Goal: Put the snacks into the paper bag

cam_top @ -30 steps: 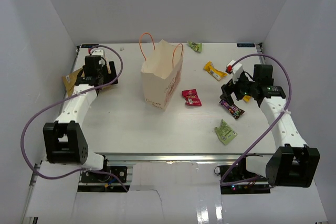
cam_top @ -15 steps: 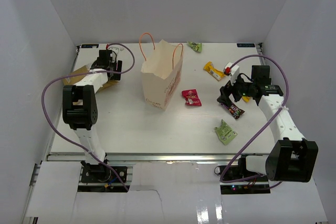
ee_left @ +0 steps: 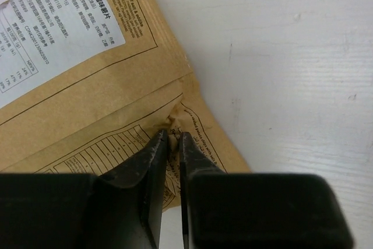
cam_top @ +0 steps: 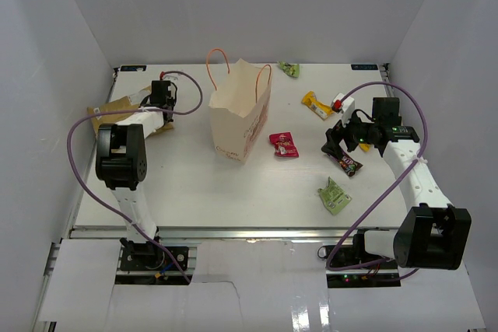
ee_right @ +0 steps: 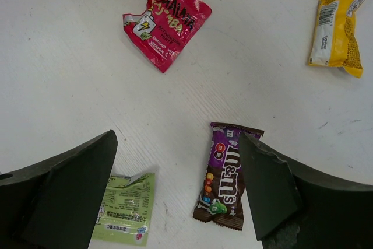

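The large tan chip bag (cam_top: 107,110) (ee_left: 87,103) lies flat at the table's left edge. My left gripper (cam_top: 162,103) (ee_left: 173,139) is shut on a crumpled fold at its corner. The cream paper bag (cam_top: 240,114) stands upright mid-table, orange handles up. My right gripper (cam_top: 342,142) (ee_right: 178,144) hangs open well above the table. The dark purple packet (ee_right: 224,182) (cam_top: 347,163) lies by its right finger, the green packet (ee_right: 123,208) (cam_top: 334,196) by its left finger. A red packet (ee_right: 166,18) (cam_top: 284,145) and a yellow packet (ee_right: 338,21) (cam_top: 317,104) lie farther off.
Another green packet (cam_top: 289,69) sits at the back edge. A small red-and-white part of my right arm shows beside the yellow packet. White walls close in the table on the left, back and right.
My left arm has reached out to the chip bag's corner and its jaws have closed on the bag. My right gripper has shifted slightly over the purple packet and stays open.
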